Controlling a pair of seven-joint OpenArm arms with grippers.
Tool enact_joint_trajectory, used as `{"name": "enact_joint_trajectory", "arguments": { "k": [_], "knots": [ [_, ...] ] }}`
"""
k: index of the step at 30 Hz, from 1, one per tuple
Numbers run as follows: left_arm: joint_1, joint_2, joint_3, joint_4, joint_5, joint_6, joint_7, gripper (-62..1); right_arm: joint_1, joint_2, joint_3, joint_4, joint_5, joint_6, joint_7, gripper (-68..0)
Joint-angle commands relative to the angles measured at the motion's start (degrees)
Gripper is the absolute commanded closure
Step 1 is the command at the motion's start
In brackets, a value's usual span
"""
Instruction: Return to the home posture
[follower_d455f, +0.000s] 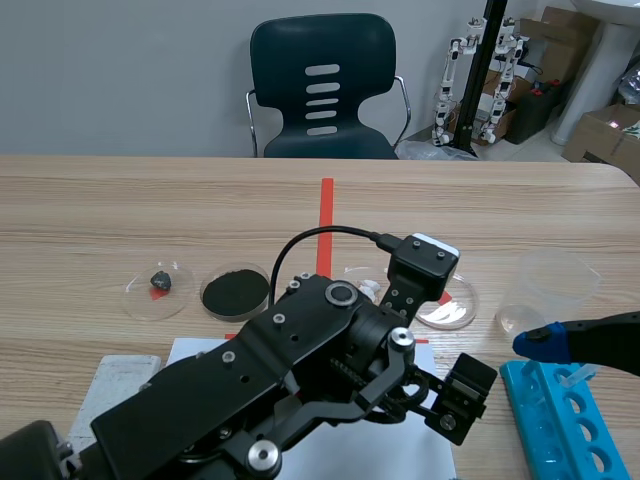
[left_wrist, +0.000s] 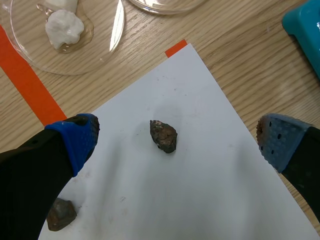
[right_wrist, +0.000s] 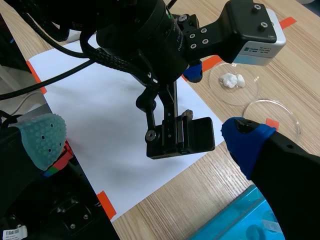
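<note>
While the left arm (follower_d455f: 300, 370) stretches in from its side low across the worktop (follower_d455f: 150, 200), its left claw (left_wrist: 177, 134) hangs spread wide over a white sheet of paper (left_wrist: 215, 190), pinching nothing. A small dark stone (left_wrist: 163, 136) lies on the sheet between the two blue pads, touching neither. A second stone (left_wrist: 61, 215) rests on the paper just beside the claw's one finger, partly hidden by it. Ahead of the claw, off the sheet, a clear dish (left_wrist: 107, 47) holds white lumps (left_wrist: 64, 28).

The right arm (follower_d455f: 610, 340) comes in low from its side, and the right claw (right_wrist: 141, 132) is also spread, with nothing between its pads; the left arm's claw shows ahead of it, above the sheet's edge. A blue-green rack (follower_d455f: 545, 420) with round holes lies just beside the right claw.

Farther along the worktop stand a dish of black powder (follower_d455f: 236, 290), a dish with a dark lump (follower_d455f: 158, 288) and a clear plastic cup (follower_d455f: 555, 285). A dark chair (follower_d455f: 322, 85) stands behind the worktop.
</note>
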Motion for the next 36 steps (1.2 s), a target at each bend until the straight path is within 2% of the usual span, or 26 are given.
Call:
{"name": "enact_joint_trajectory", "arguments": {
  "k": [1, 11, 22, 29, 36],
  "knots": [
    [-0.2, 0.3, 0.0, 0.1, -0.2, 0.1, -0.6, -62.3, 0.1, 0.7, 0.1, 0.3, 0.6, 0.0, 0.7, -67.9],
    [-0.2, 0.2, 0.0, 0.1, -0.6, 0.1, -0.8, -62.3, 0.1, 0.7, 0.1, 0.3, 0.6, 0.0, 0.7, -67.9],
    [0.0, -3.0, 0.0, 1.3, -5.4, 0.1, -4.4, -62.3, 0.1, 0.7, 0.1, 0.3, 0.6, 0.0, 0.7, -67.9],
    [2.3, -9.7, 0.0, 8.2, -8.1, -0.7, -10.7, -62.3, 0.1, 0.7, 0.1, 0.3, 0.6, 0.0, 0.7, -67.9],
    [7.2, -21.1, -0.3, 18.0, -13.4, -4.1, -22.3, -62.3, 0.1, 0.7, 0.1, 0.3, 0.6, 0.0, 0.7, -67.9]
  ]
}}
